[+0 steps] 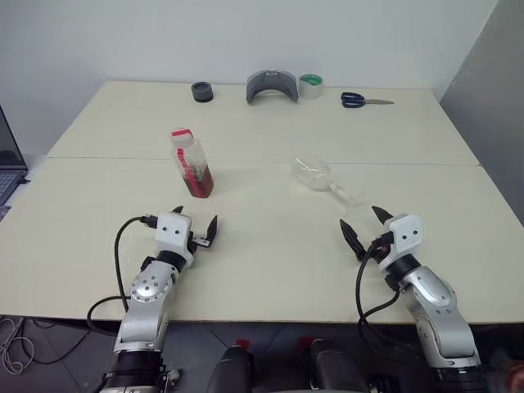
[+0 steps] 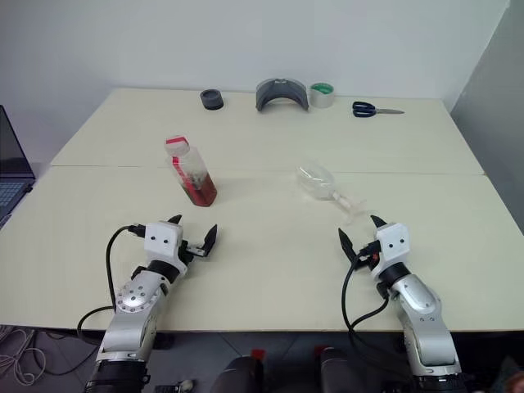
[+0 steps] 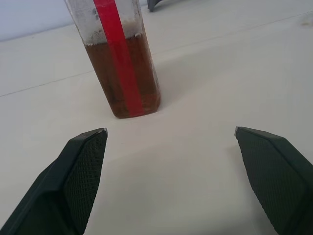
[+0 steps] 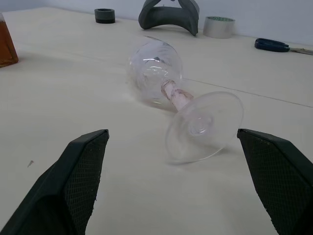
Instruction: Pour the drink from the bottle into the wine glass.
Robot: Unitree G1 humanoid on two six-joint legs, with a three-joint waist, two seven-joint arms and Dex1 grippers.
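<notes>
The bottle (image 1: 191, 163) stands upright on the cream table (image 1: 262, 246), capped in white and red, with the reddish-brown drink (image 3: 124, 78) filling its lower part. My left gripper (image 1: 196, 221) is open a short way in front of it, nothing between its fingers. The wine glass (image 1: 321, 178) lies on its side to the right, its round foot (image 4: 204, 126) turned towards my right gripper (image 1: 363, 219). That gripper is open just short of the foot and touches nothing.
Along the table's far edge lie a black roll (image 1: 202, 92), a grey curved holder (image 1: 272, 85), a roll of tape (image 1: 310, 85) and blue-handled scissors (image 1: 364, 101). A laptop (image 2: 12, 176) sits off the table's left side.
</notes>
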